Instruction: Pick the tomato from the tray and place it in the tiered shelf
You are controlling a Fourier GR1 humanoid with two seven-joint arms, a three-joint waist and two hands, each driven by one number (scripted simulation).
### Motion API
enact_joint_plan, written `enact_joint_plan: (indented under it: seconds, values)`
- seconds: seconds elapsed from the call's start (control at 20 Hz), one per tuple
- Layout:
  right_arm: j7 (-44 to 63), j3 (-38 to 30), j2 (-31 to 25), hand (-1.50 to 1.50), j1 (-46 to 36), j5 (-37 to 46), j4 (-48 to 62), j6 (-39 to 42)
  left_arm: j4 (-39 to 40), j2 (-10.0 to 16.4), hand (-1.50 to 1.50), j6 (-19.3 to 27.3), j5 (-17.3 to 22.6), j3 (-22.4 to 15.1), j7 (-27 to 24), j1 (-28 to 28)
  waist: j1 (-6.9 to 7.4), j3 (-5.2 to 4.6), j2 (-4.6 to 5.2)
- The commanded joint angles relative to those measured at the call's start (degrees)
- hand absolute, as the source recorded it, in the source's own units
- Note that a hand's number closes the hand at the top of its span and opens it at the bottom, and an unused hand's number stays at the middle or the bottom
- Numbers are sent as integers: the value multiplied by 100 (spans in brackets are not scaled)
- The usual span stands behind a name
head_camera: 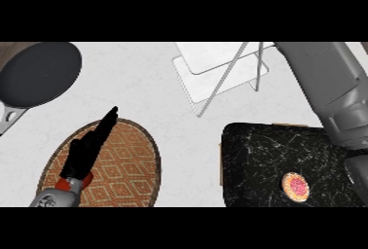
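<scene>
We see the left hand (86,146) low at the view's left, released. Its fingers are straight & close together, pointing up and a bit right, holding nothing. It hangs over a woven oval mat (133,165), orange w/ a diamond pattern. The fingertips reach just past the mat's far rim, and the mat's right edge curves by on the hand's right. A small red patch shows at that hand's wrist end; we can't tell what it is.

The tomato (296,186) is well to the right of the left hand, lying on a black marbled tray (259,155). It sits in the tray's near part, about midway across, well apart from the tray's left edge. It is near the right hand (357,175), on that hand's left. That hand shows only as a dark piece cut by the view's right edge, below the grey right forearm (323,82); we can't tell its state. The forearm crosses the tray's far-right corner & runs up to the view's top.

The tiered shelf (215,73), w/ pale shelves and thin slanted rods, stands beyond the tray. It is up & right of the left fingertips, just left of the right forearm.

A strip of bare white counter (179,136) runs between the mat's right edge and the tray's left edge, widening toward the shelf. A dark pan (39,73) lies up-left of the left hand, its handle toward the view's left edge, w/ bare counter between pan & mat.
</scene>
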Motion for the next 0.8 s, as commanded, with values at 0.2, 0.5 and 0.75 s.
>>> enact_joint_plan:
  seconds: [0.2,0.5,0.75]
  values:
    - [-437,-1439,364,-150,13,-1359,427,-220,91,-73,0,41,10,51,329,-101,-16,-49,55]
    - [-853,-1956,-74,-150,-322,-1567,391,-1211,68,-105,0,8,-67,-15,9,202,48,-57,65]
    - [-1271,-2308,-579,-150,-45,-1665,309,-2014,-94,-205,0,173,-259,-165,-33,522,-83,-53,6]
